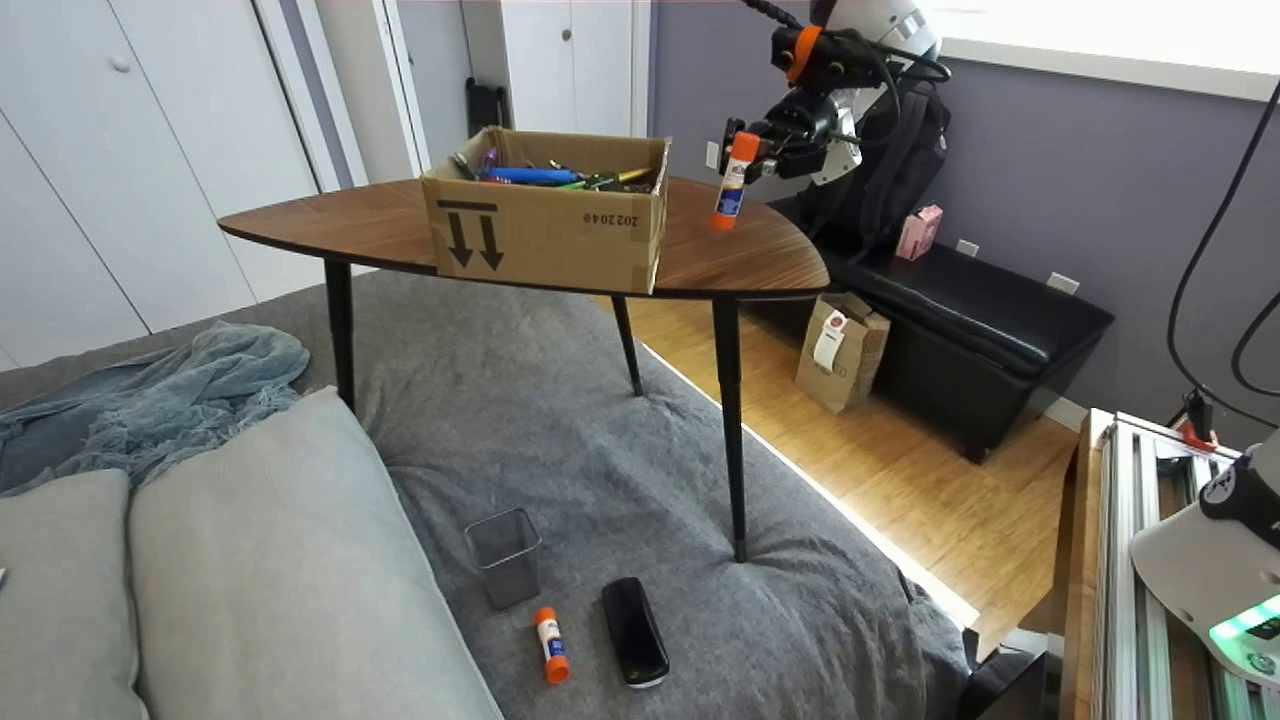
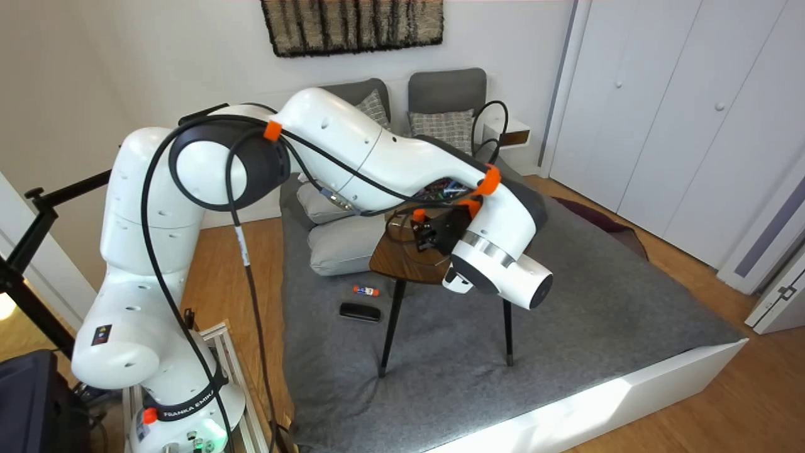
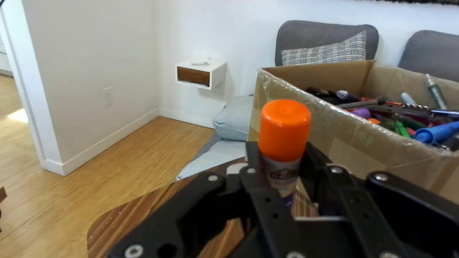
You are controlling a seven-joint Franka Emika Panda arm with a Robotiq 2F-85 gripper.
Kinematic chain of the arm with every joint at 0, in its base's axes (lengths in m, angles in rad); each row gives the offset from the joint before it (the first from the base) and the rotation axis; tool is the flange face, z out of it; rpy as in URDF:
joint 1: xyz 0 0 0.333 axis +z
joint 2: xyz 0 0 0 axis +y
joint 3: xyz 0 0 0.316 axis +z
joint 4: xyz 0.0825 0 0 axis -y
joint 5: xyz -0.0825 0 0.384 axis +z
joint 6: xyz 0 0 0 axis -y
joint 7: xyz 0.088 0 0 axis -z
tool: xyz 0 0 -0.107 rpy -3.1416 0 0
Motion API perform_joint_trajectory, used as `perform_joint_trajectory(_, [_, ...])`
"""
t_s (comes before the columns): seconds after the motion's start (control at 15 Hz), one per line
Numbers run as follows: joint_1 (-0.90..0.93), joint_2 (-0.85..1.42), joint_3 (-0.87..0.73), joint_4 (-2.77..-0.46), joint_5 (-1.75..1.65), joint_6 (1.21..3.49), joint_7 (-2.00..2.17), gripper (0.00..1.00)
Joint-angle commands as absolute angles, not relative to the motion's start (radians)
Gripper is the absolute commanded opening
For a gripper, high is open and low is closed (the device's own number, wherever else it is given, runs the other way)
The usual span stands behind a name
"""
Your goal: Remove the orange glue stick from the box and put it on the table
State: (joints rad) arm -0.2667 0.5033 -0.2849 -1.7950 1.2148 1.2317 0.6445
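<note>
In an exterior view, we find the slim orange-and-white glue stick [image 1: 735, 182] tilted slightly over the brown wooden table [image 1: 782, 252], contact unclear. In an exterior view, only its orange cap [image 2: 419, 216] shows. In the wrist view, the black two-fingered gripper [image 3: 283, 154] pinches it near the cap, outside the tan cardboard box [image 3: 369, 154]. We judge it light, stiff, slippery: best held by its barrel [image 1: 731, 192].

In the wrist view, the clasping jaws hide much of the orange glue stick [image 3: 284, 143] below its cap, and the right edge crops the cardboard box [image 3: 358, 143]. In an exterior view the Panda arm [image 2: 402, 160] covers much of that box. Whether the glue stick's foot touches the table [image 1: 745, 265] cannot be told.
</note>
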Motion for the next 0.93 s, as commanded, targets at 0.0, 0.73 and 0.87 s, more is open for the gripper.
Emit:
perform_joint_trajectory(0.0, [-0.255, 0.53, -0.276, -1.755, 1.201, 1.27, 0.693, 0.08])
perform_joint_trajectory(0.73, [-0.245, 0.55, -0.255, -1.731, 1.202, 1.3, 0.721, 0.69])
perform_joint_trajectory(0.87, [-0.241, 0.534, -0.254, -1.736, 1.197, 1.301, 0.72, 0.84])
